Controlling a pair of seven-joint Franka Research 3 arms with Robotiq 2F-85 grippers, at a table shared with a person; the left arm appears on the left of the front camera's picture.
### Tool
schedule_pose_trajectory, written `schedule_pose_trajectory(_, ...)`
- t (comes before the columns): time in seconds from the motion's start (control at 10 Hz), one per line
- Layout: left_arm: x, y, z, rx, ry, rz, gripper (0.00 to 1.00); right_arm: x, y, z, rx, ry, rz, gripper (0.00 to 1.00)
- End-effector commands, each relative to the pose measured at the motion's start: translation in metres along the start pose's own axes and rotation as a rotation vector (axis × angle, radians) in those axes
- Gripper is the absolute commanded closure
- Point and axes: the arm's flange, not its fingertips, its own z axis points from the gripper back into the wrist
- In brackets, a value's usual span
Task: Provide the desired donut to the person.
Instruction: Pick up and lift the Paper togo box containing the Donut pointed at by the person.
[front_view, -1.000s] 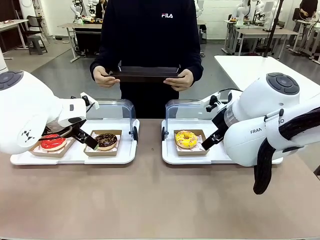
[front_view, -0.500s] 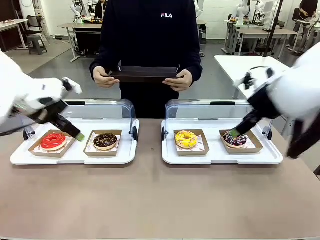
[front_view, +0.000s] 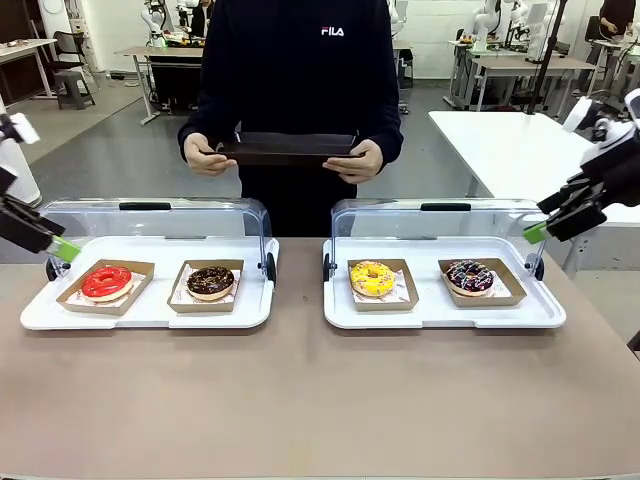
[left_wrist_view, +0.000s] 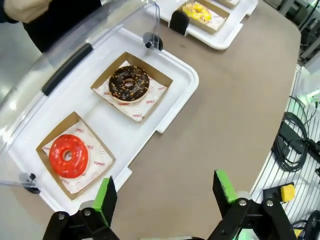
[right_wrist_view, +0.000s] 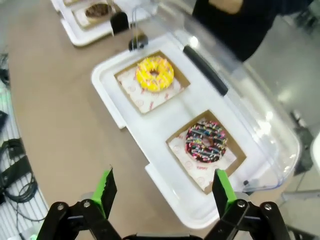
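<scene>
**At the table's outer ends: both grippers empty, nothing picked yet**

On the left tray (front_view: 150, 312) sit the red donut (front_view: 106, 281) and the chocolate donut (front_view: 211, 280). The right tray (front_view: 440, 315) has the yellow donut (front_view: 372, 277) and the sprinkled dark donut (front_view: 468, 275). Each sits in its own cardboard boat. Can't tell which one is wanted. The person (front_view: 300, 70) stands at the far side with both hands (front_view: 205, 155) on a dark tray (front_view: 290, 148) held level, pointing at nothing.

Risks, my read:
- Wrong pick, because no cue is visible.
- Clear lids (front_view: 200, 215) stand raised along the far side of both trays, between the donuts and the person. A low, straight carry could clip a lid or its black handle.
- Pinching a donut directly would likely smear the icing or crush it. Gripping a boat by one wall could tip it and slide the donut out.
- Both arms heading for the middle at once could collide.

Pose:
- The left gripper (front_view: 62, 250) hangs just off the left tray's outer end, above the table (front_view: 300, 400). Its fingers angle down toward the red donut. Jaws are spread wide with nothing between them.
- The right gripper (front_view: 537, 232) mirrors it off the right tray's outer end, near the sprinkled dark donut. It is also wide and empty.
- Neither gripper touches a tray, lid or donut.
</scene>
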Motion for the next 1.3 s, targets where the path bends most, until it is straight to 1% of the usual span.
schedule_pose_trajectory(0.0, -0.027, -0.011, 0.002, -0.001, -0.056, -0.03, 0.0, -0.008, -0.006, 0.004, 0.07, -0.068, 0.024, 0.0)
schedule_pose_trajectory(0.3, -0.034, -0.01, 0.019, 0.02, -0.1, -0.053, 0.0, -0.017, -0.007, 0.017, 0.074, -0.102, 0.016, 0.0)
schedule_pose_trajectory(0.6, -0.037, -0.007, 0.025, 0.031, -0.104, -0.056, 0.0, -0.022, -0.007, 0.023, 0.074, -0.124, 0.014, 0.0)
schedule_pose_trajectory(1.2, -0.038, -0.007, 0.035, 0.07, -0.163, -0.113, 0.0, -0.02, -0.003, 0.026, 0.035, -0.158, 0.052, 0.0)
